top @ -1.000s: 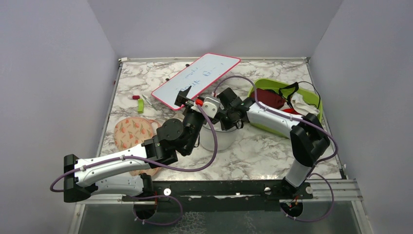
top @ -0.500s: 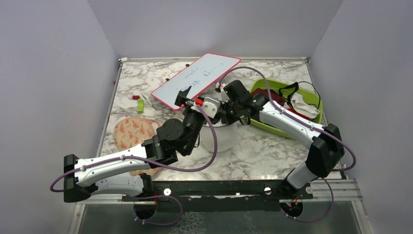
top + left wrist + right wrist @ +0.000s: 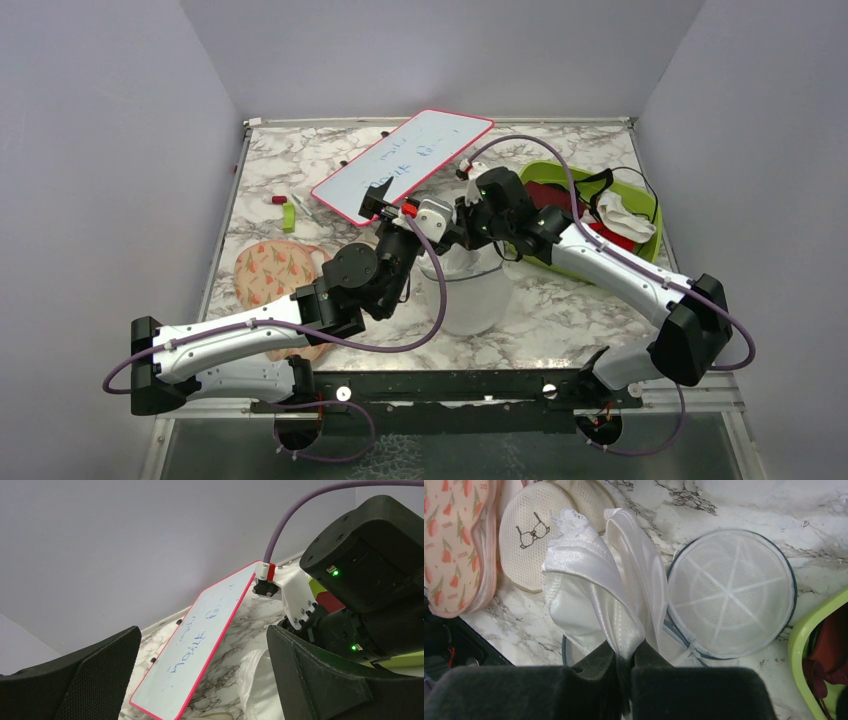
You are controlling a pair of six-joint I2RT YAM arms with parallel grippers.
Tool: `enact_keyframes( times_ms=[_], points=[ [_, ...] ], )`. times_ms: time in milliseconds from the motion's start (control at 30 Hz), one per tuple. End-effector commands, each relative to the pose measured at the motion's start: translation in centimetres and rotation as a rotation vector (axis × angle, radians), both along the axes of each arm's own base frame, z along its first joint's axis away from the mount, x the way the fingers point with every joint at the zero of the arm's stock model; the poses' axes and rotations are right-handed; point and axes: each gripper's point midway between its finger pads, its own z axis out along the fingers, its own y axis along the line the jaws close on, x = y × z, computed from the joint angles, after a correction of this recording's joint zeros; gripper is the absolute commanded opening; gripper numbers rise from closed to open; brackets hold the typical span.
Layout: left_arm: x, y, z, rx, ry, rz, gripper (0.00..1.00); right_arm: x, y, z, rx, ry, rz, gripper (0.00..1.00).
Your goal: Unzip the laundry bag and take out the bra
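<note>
The laundry bag [image 3: 729, 592] lies unzipped on the marble, its round mesh lid with the blue-grey zip line flipped to the right. A white satin, lace-edged bra [image 3: 589, 575] rises out of the bag's open half [image 3: 566, 652]. My right gripper [image 3: 624, 655] is shut on a fold of it and holds it up. From above, the right gripper [image 3: 467, 238] hangs over the bag [image 3: 480, 300] with the white fabric draped beneath. My left gripper [image 3: 202, 645] stands wide open and empty just left of that, pointing at the whiteboard; from above, the left gripper [image 3: 383, 207] is beside the right wrist.
A red-framed whiteboard [image 3: 405, 160] lies at the back. A green bin [image 3: 640, 205] at the right holds dark maroon-red [image 3: 829, 645], black and white garments. A beige pouch [image 3: 529, 535] and a peach floral pouch [image 3: 275, 270] lie left of the bag. Small red and green items [image 3: 286, 215] sit at far left.
The right arm has swung up, drawing the white fabric higher out of the bag. The bag has shifted slightly right. The left arm has stayed still and open.
</note>
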Motion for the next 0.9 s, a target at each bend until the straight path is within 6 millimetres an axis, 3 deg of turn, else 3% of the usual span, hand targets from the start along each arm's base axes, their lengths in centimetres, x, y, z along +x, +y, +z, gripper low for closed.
enact_keyframes(
  times_ms=[0, 200, 500, 667, 867],
  points=[
    [-0.2, 0.1, 1.1, -0.036, -0.007, -0.017, 0.92, 1.7, 1.0, 3.5, 0.120, -0.109, -0.064, 0.01],
    [-0.2, 0.4, 1.2, -0.039, -0.010, -0.015, 0.92, 1.6, -0.4, 8.2, 0.173, -0.214, -0.104, 0.01],
    [-0.2, 0.3, 1.3, -0.043, -0.010, -0.018, 0.92, 1.1, -6.3, 15.8, 0.211, -0.444, -0.281, 0.01],
    [-0.2, 0.1, 1.1, -0.038, -0.008, -0.019, 0.92, 2.0, -10.7, 15.7, 0.097, -0.514, -0.466, 0.01],
    [-0.1, 0.0, 0.9, -0.031, -0.006, -0.017, 0.92, 4.0, -16.3, 13.2, -0.090, -0.511, -0.710, 0.01]
  ],
)
